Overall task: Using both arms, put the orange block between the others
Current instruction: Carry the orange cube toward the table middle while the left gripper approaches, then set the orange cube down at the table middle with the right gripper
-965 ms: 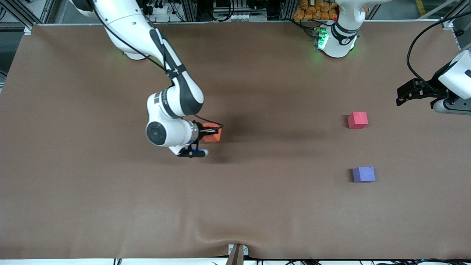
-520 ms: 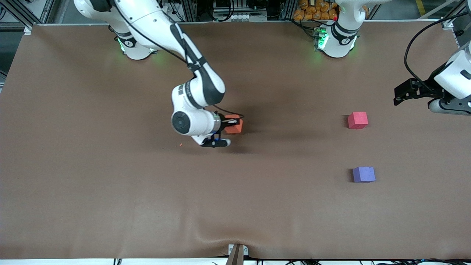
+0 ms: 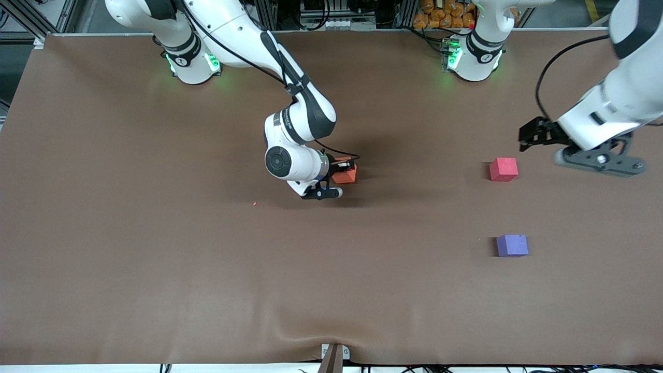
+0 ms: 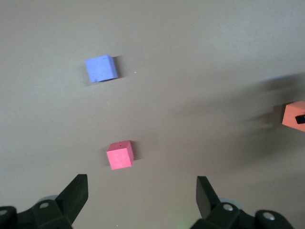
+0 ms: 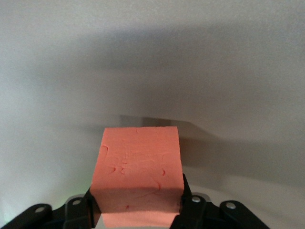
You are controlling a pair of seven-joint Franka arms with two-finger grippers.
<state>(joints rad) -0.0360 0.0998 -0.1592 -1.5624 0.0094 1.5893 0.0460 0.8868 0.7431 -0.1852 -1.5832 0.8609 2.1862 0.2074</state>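
Note:
The orange block (image 3: 345, 175) sits low over the middle of the brown table, and my right gripper (image 3: 339, 174) is shut on it. In the right wrist view the black fingers (image 5: 93, 205) press against both sides of the orange block (image 5: 139, 162). The red-pink cube (image 3: 503, 169) and the purple-blue cube (image 3: 512, 245) lie apart toward the left arm's end, the purple-blue one nearer the front camera. My left gripper (image 3: 531, 135) hangs open and empty over the table beside the red-pink cube. The left wrist view shows the left gripper (image 4: 140, 198), the red-pink cube (image 4: 119, 155), the purple-blue cube (image 4: 101, 68) and the orange block (image 4: 291, 116).
A tiny red speck (image 3: 254, 203) lies on the cloth toward the right arm's end. A metal clamp (image 3: 334, 355) grips the table's front edge. Wide bare cloth separates the orange block from the two cubes.
The right arm has carried the orange block toward the left arm's end of the table. The left arm has swung in closer to the red-pink cube.

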